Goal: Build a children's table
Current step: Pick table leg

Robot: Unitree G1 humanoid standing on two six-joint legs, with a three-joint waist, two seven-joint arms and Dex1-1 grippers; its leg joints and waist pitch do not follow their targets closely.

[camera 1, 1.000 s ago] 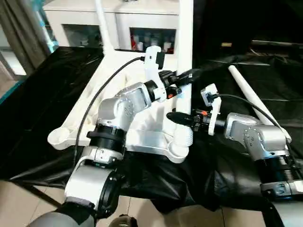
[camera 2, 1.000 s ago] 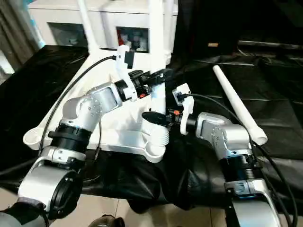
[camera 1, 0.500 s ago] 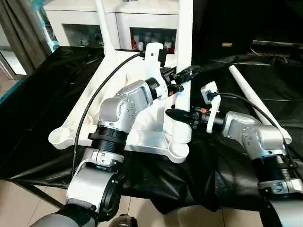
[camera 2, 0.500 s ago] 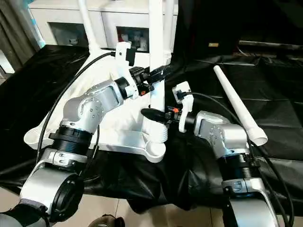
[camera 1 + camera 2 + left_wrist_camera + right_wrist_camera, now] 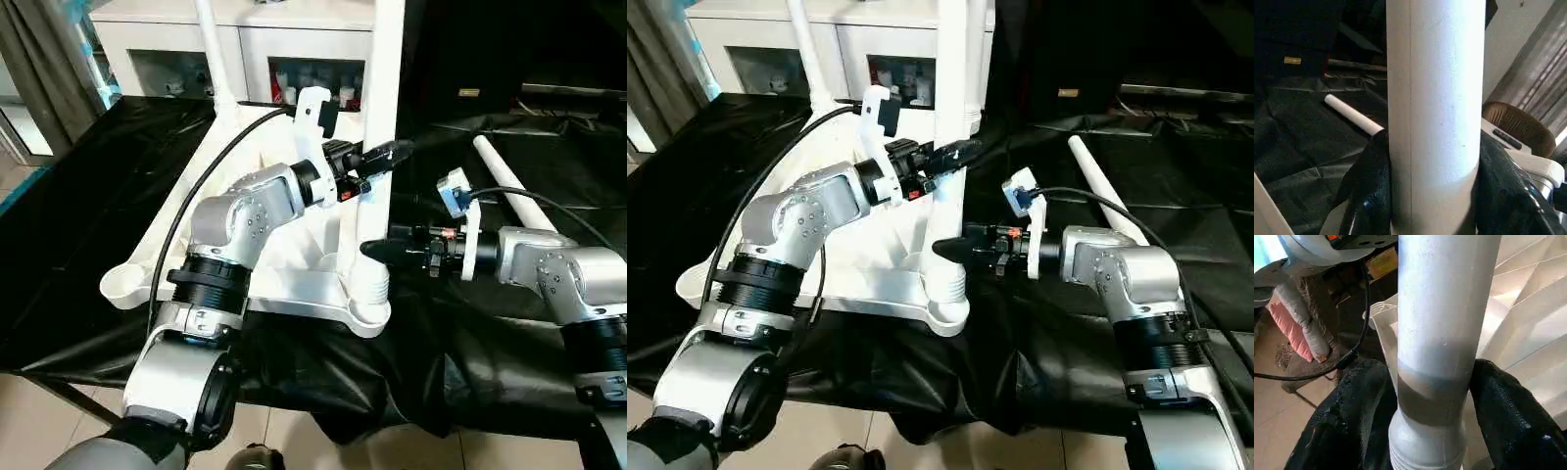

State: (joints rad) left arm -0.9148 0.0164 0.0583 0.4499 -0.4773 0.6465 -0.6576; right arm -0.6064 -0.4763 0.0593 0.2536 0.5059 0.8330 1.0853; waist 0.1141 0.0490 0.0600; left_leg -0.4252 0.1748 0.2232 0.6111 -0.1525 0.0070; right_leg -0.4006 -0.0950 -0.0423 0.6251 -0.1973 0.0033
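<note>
Black-draped work table (image 5: 88,206) bears the tabletop (image 5: 294,284); its upright leg (image 5: 380,117) stands between the left gripper (image 5: 377,162), clamped higher, and the right gripper (image 5: 384,252), seemingly loosened beside its base.

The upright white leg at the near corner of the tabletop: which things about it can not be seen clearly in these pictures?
- Upright leg: its top is cut off by the head views' upper edge.
- Its threaded foot in the corner socket: how deep it sits is hidden by the socket wall.
- Right gripper: contact of its fingers with the leg cannot be told.
- Left gripper: the leg hides part of the black-draped work table behind it in the left wrist view.
</note>
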